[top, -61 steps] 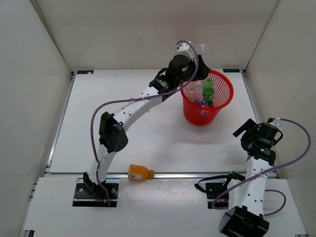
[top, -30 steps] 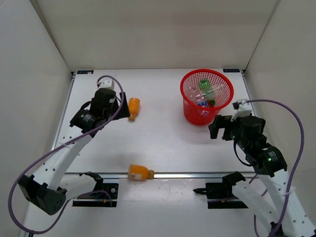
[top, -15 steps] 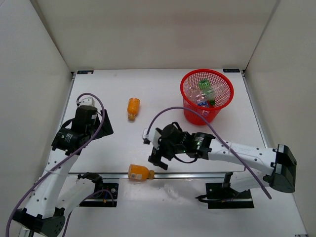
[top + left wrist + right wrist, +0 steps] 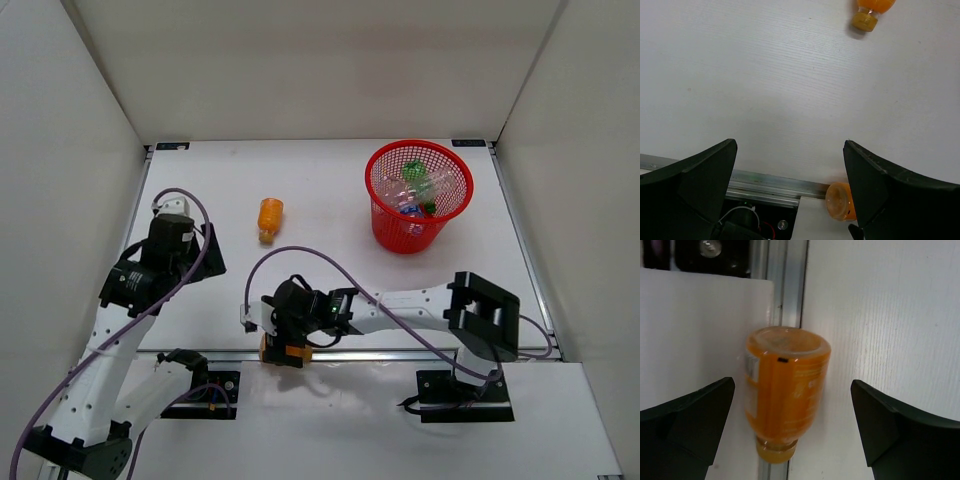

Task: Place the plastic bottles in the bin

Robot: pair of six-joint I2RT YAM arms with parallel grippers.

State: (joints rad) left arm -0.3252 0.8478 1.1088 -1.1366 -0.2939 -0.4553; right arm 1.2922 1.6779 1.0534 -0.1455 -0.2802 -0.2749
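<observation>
One orange bottle (image 4: 270, 215) lies on the table at mid-left; its cap shows in the left wrist view (image 4: 864, 20). A second orange bottle (image 4: 268, 350) lies across the metal rail at the near edge, also seen in the left wrist view (image 4: 840, 201). My right gripper (image 4: 284, 346) is open and straddles this bottle (image 4: 785, 390), with a finger on each side and not touching it. My left gripper (image 4: 208, 256) is open and empty above the left of the table. The red bin (image 4: 400, 236) at the far right holds a green bottle (image 4: 415, 180) and clear ones.
The metal rail (image 4: 790, 300) runs along the table's near edge, with the arm bases and cables below it. White walls enclose the table on three sides. The right arm stretches across the near middle of the table.
My right gripper has moved left and toward the near edge, and now sits around the near orange bottle. The left arm has moved from over the red bin to the left of the table.
</observation>
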